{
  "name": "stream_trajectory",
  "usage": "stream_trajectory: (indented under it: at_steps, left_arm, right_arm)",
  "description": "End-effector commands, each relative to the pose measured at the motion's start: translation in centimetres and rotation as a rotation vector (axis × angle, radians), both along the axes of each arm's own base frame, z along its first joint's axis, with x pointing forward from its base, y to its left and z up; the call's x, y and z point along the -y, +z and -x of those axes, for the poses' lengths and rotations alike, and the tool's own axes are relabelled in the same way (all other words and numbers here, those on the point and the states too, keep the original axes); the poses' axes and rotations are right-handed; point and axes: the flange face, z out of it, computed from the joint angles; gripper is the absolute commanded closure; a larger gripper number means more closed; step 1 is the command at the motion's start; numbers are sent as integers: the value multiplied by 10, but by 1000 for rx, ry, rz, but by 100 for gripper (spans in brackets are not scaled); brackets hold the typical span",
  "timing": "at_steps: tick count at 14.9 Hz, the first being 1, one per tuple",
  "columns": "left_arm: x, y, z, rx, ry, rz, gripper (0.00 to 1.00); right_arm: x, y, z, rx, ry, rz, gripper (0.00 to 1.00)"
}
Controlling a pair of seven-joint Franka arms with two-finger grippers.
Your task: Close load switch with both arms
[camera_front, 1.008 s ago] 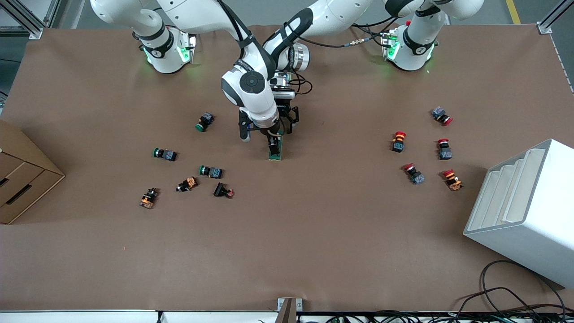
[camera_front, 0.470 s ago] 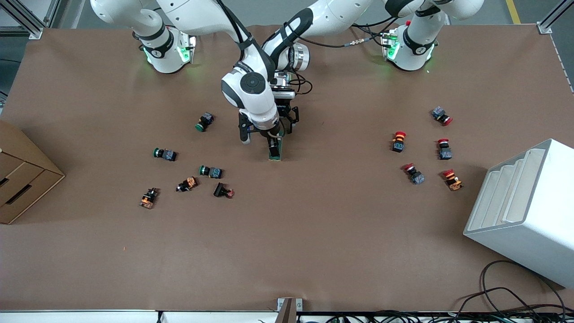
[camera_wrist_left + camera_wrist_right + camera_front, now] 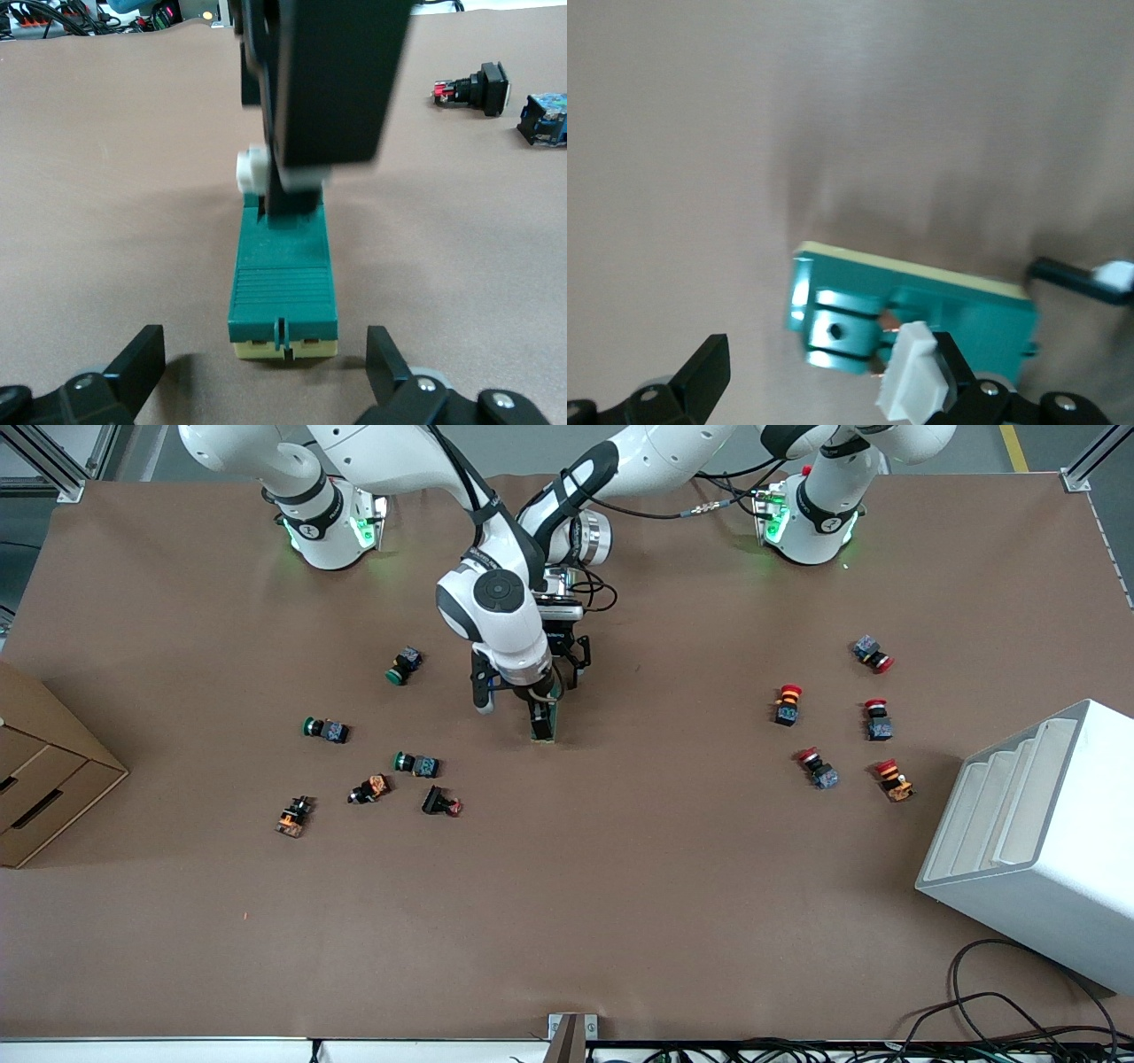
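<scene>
The load switch (image 3: 543,724), a dark green block on a cream base, lies on the brown table near its middle. My right gripper (image 3: 511,701) is low over it and open wide. In the right wrist view one finger (image 3: 964,376) rests against the white lever (image 3: 911,376), and the other finger stands off the block (image 3: 921,305). My left gripper (image 3: 565,671) is open at the switch's end toward the bases. In the left wrist view its fingertips (image 3: 142,354) flank that end of the switch (image 3: 283,288) without touching it.
Green and orange push buttons (image 3: 416,763) lie scattered toward the right arm's end. Red push buttons (image 3: 787,701) lie toward the left arm's end, by a white rack (image 3: 1036,833). A cardboard box (image 3: 40,779) stands at the table's edge. Cables (image 3: 1001,1010) lie near the front camera.
The right gripper has shifted very slightly at the switch. The switch and the left gripper stay where they were.
</scene>
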Motion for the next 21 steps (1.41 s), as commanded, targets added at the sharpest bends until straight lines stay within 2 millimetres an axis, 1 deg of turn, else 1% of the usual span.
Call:
stream_trajectory:
  at_steps: [1, 5, 7, 10, 13, 17, 18, 21]
  left_arm:
    - [-3, -4, -5, 12, 1, 2, 1]
    - [-3, -4, -5, 12, 1, 2, 1]
    - [-3, -5, -5, 11, 3, 1, 1]
    - [-2, -4, -6, 12, 3, 2, 1]
    - [-4, -5, -6, 11, 3, -2, 1]
    - [-4, -6, -6, 10, 2, -4, 1]
    - [-4, -6, -6, 10, 1, -5, 1]
    - [-3, -4, -7, 13, 0, -3, 1]
  right_arm:
    - [3, 6, -25, 37, -28, -12, 0]
    - [6, 13, -36, 50, -38, -22, 0]
    - [5, 14, -39, 54, -38, -24, 0]
    - [1, 8, -42, 54, -37, -22, 0]
    - [3, 2, -44, 51, -36, -16, 0]
    - [8, 0, -52, 55, -31, -13, 0]
    - [8, -5, -54, 52, -32, -8, 0]
    - [4, -13, -60, 54, -35, -8, 0]
